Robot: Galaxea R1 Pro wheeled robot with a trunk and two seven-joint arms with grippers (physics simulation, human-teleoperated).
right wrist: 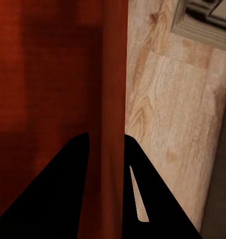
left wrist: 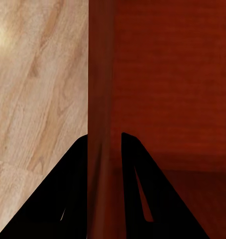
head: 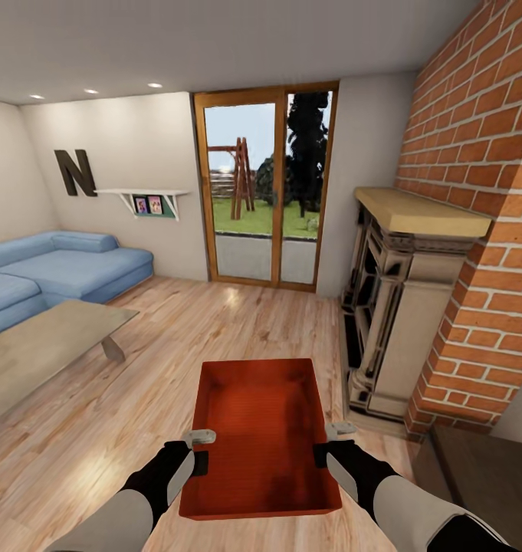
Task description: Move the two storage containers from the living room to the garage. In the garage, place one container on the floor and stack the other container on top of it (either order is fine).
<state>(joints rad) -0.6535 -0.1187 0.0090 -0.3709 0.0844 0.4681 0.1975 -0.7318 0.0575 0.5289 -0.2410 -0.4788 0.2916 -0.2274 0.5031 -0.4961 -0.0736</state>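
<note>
Both grippers, left (head: 201, 451) and right (head: 326, 443), were clamped on one storage container (head: 261, 429); we hadn't left the living room, so the garage stacking was all ahead.

- Left gripper (head: 202, 451): arm reaching forward, fingers (left wrist: 68, 189) closed astride the container (head: 261, 437) wall.
- Right gripper (head: 331, 443): arm mirrored, clamped on the opposite wall.

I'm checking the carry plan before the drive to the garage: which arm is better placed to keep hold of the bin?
Neither alone: the left gripper pinches the storage container's left wall and the right gripper its right wall, at matching spots. Both should carry it together.
</note>
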